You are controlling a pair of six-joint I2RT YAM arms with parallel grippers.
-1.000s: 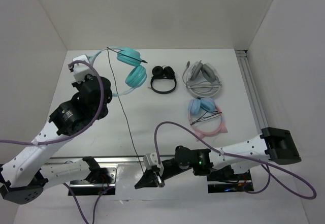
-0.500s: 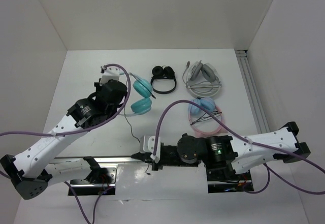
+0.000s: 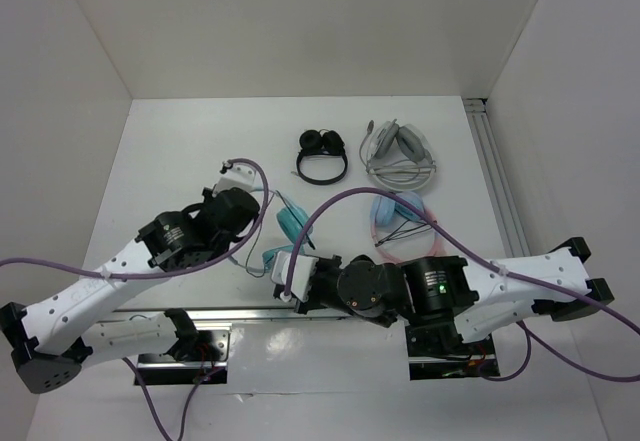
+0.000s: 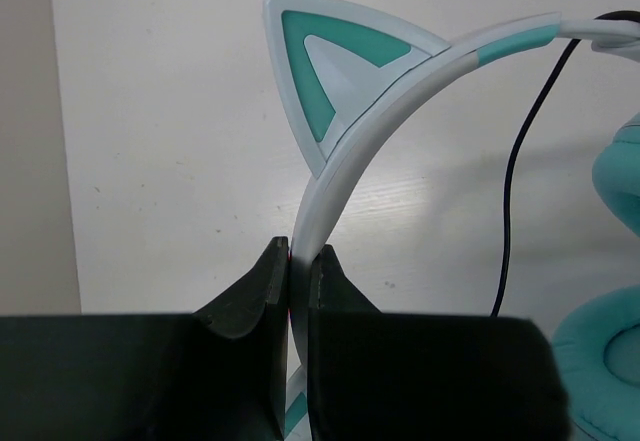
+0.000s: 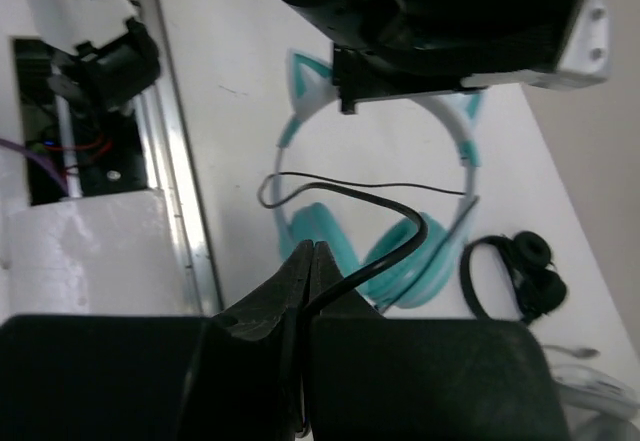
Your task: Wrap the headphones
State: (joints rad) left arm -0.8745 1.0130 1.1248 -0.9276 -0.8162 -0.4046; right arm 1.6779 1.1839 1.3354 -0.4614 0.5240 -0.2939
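Observation:
The teal headphones [image 3: 292, 223] sit low over the table's near middle, between my two wrists. In the left wrist view my left gripper [image 4: 300, 257] is shut on their pale headband [image 4: 345, 176], just below a pointed cat ear [image 4: 325, 71]. The teal ear cups [image 4: 622, 176] show at the right edge. My right gripper [image 5: 312, 253] is shut on the thin black cable [image 5: 405, 223], which loops slack in front of the ear cups [image 5: 400, 261]. The left gripper's body hangs over the headband top.
Small black headphones [image 3: 322, 156] and grey-white headphones [image 3: 398, 151] lie at the back. Pink-and-blue cat-ear headphones [image 3: 405, 223] lie right of the teal pair, partly under the right arm's purple cable. A metal rail [image 3: 497, 181] runs along the right side; white walls enclose the table.
My left gripper has carried the headphones from the back left toward the near middle. My right gripper has shut on the cable and moved up to the headphones, so the cable went slack.

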